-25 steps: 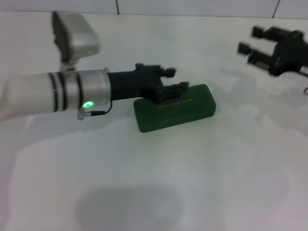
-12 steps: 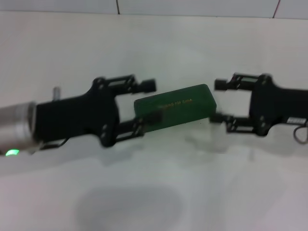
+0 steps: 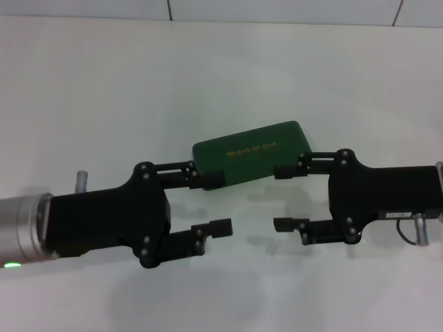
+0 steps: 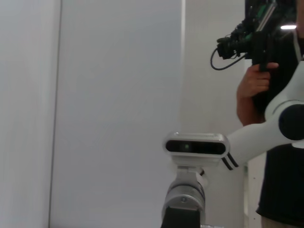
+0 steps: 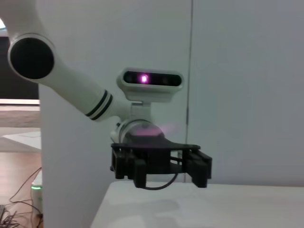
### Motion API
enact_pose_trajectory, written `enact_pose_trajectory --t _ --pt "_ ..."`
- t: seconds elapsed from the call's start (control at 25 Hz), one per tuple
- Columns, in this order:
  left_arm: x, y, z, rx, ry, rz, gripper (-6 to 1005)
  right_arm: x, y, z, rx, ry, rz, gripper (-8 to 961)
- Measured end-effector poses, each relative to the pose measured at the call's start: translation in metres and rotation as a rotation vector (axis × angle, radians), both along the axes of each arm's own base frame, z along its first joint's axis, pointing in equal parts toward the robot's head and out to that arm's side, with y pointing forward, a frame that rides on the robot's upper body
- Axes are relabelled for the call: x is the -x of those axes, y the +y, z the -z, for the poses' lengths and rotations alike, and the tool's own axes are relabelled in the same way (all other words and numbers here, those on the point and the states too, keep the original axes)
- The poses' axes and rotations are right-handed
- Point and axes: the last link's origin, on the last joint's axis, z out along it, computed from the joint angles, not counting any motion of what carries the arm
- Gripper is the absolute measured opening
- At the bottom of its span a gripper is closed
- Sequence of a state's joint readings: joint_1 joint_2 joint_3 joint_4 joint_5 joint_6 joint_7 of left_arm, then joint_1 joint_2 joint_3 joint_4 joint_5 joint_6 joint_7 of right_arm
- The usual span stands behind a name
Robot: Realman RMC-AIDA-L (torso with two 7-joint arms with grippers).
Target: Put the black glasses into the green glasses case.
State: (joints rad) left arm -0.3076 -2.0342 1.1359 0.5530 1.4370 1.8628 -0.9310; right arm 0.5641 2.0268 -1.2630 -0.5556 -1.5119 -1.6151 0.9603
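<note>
White tabletop (image 3: 221, 76) fills the head view, pale wall strip along its far edge. Nearest, toward the near edge: left gripper (image 3: 216, 203) coming in from the left side, fingers spread wide, nothing between them. Facing it from the right side, right gripper (image 3: 284, 198), fingers also spread, empty. The two point at each other tip to tip with a small gap between them. Just behind them, near the table's middle, the green glasses case (image 3: 250, 152) lies closed, gold lettering up; the farther finger of each gripper overlaps its near edge in view, contact unclear. Black glasses not visible in any view, so likely already inside the closed case, or out of frame; can't tell which. Mirrored empty pose looks like a rest or finish stance rather than a grasp.

Versus half a second ago: both grippers have pulled toward the near edge, off the case ends, and the case sits in the same spot.
</note>
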Motion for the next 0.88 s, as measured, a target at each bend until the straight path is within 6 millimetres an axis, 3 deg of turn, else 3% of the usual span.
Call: enact_pose_trajectory --t 0.88 --pt "0.0017 -0.0075 0.0076 -0.004 -0.017 -0.017 581 -0.0013 -0.0055 0.0042 -0.003 0.011 -0.018 684"
